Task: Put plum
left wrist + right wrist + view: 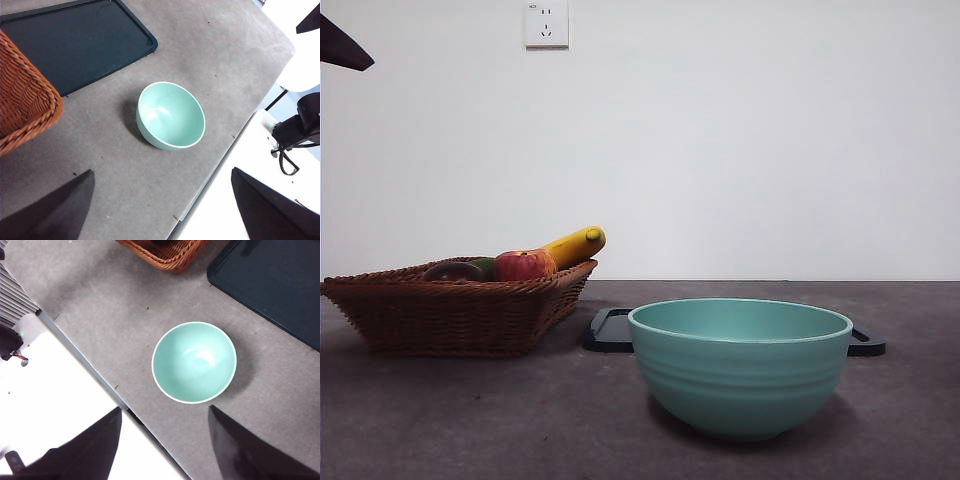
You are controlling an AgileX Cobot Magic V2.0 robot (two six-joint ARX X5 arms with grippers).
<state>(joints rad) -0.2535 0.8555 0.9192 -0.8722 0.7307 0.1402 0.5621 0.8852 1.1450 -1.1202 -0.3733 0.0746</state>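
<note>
on my front view i see the plum (453,271) lying low in the wicker basket (450,315) at the left of the grey worktop (520,420), just beside a green fruit (484,266), a red apple (524,265) and a yellow banana (576,244) that tilts up over the basket's rim. the teal bowl (740,365) stands near the camera, right of the basket and apart from it, with a dark tray (610,330) lying flat behind it. a black arm tip (342,48) shows at the top left corner. in my left wrist view the left end effector (162,210) hangs above the worktop's edge with its jaws spread wide and nothing between them; the bowl, the tray and one corner of the basket lie below. in my right wrist view the right end effector (165,445) is only part open and holding nothing, poised above the empty bowl, with the basket's corner and the tray beyond it.
</note>
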